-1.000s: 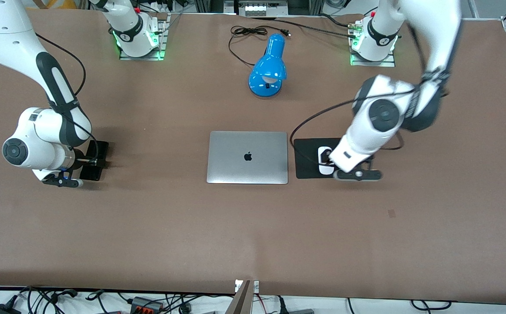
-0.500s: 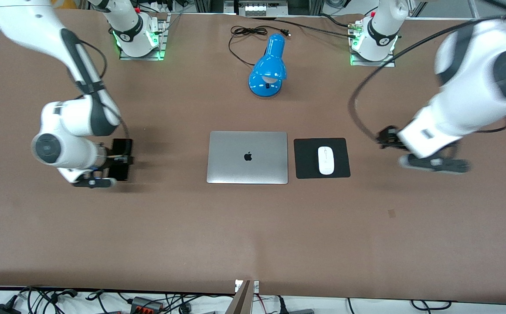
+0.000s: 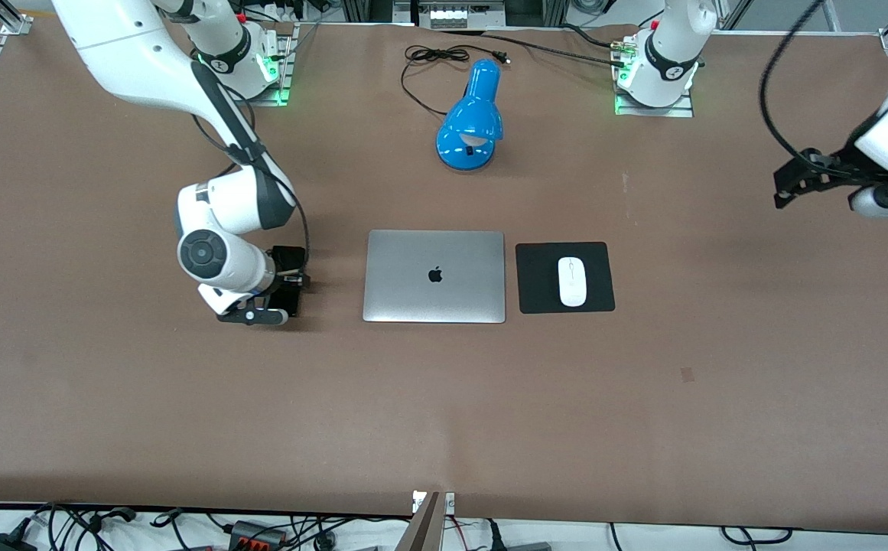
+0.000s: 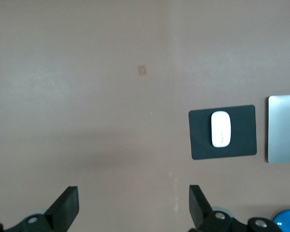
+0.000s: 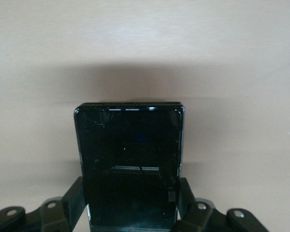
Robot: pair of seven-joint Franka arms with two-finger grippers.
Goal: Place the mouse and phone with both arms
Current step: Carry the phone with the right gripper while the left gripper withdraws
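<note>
**A:** So, where does the risk sit?

**B:** With the phone (image 5: 130, 140). The right end effector (image 3: 283, 282) is clamped on one short end of it, so most of the glossy slab sticks out unsupported over the desk (image 3: 444, 398), at nine o'clock from the laptop (image 3: 434, 275).

**A:** Meaning it could swivel?

**B:** I think so. A wide grip on the side edges may let it pivot or slide. Released too high, it lands hard; carried too far toward three o'clock, it could knock the laptop's edge.

**A:** And the mouse (image 3: 572, 281)?

**B:** It lies on the mouse pad (image 3: 539, 295), at three o'clock from the laptop. The left end effector (image 3: 784, 191) hangs spread wide and empty at two o'clock from the pad, well apart, seemingly waiting.
</note>
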